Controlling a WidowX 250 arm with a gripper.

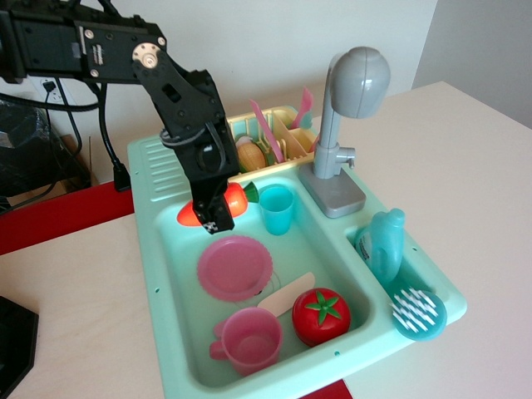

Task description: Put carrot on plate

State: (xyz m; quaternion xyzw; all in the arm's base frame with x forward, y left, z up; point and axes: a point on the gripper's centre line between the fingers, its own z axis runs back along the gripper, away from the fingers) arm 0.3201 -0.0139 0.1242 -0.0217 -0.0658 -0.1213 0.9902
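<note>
My gripper is shut on the orange toy carrot, held crosswise with its green top pointing right. It hangs over the teal sink basin, just above and behind the far edge of the round pink plate. The plate lies flat on the basin floor, left of centre, with nothing on it. The carrot is not touching the plate.
A teal cup stands right of the carrot. A pink handled cup and red toy tomato sit at the basin front. The grey faucet rises at the right. A yellow rack holds utensils behind.
</note>
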